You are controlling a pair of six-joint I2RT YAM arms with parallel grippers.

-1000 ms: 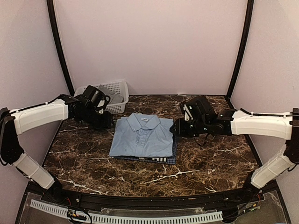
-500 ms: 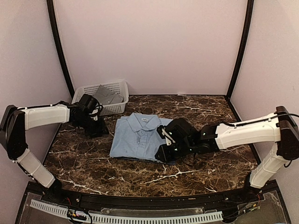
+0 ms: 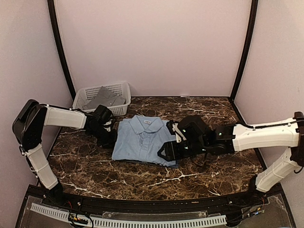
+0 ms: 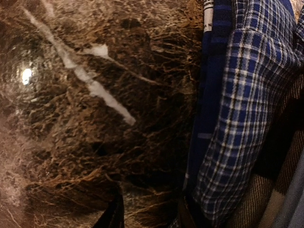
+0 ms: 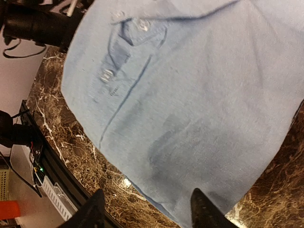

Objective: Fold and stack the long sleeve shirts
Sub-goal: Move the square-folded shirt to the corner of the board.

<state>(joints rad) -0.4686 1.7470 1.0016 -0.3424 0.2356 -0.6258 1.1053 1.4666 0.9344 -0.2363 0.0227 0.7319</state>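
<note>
Stack of folded shirts mid worktop [image 3: 204,171]: light blue shirt [image 3: 145,137] on top, blue checked shirt [image 4: 237,118] under it. R gripper [image 3: 164,152] raised over stack's near-right corner, jaws wide apart, nothing gripped, cloth well below. L gripper [image 3: 110,138] at stack's left edge, down by marble, jaws part open w/ bare worktop between. Grey shirt [image 3: 107,97] in basket [image 3: 85,92], far-left corner.

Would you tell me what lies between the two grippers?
The folded light blue shirt lies between the left gripper and the right gripper, as the top view shows.
</note>
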